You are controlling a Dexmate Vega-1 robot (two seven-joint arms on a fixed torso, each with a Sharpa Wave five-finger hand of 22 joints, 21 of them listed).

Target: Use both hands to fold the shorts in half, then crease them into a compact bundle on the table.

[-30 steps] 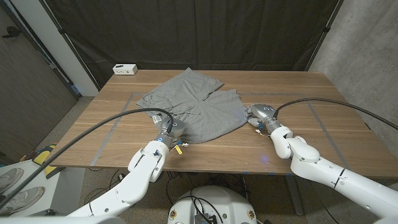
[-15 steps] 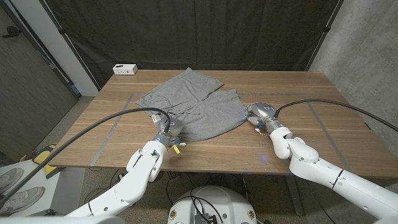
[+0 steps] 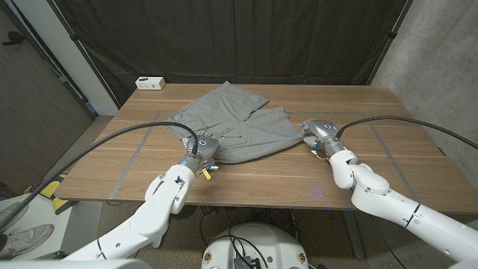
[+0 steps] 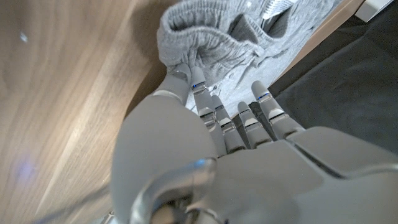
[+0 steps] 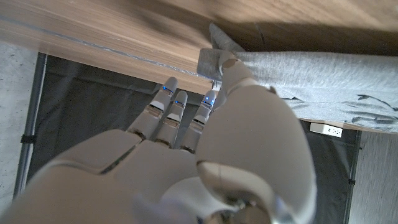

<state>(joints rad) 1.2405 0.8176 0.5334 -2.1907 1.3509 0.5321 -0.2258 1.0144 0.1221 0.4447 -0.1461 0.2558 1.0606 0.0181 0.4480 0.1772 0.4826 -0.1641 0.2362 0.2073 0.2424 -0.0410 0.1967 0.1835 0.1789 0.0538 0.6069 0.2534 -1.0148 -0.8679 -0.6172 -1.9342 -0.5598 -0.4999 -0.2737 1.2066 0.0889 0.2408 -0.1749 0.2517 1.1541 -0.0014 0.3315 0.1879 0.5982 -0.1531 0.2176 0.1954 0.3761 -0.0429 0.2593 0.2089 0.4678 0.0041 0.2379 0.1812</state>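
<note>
Fold-in-half step, just starting. Left hand (image 3: 205, 146) pinches the shorts' (image 3: 243, 123) waistband corner; right hand (image 3: 317, 131) pinches the opposite corner. Shorts lie spread beyond both hands, near edge raised. Next: probably carry both corners forward together, over the far hem.

A small white box (image 3: 150, 83) sits at the wooden table's (image 3: 388, 119) far left corner, before a black curtain (image 3: 224, 37).
</note>
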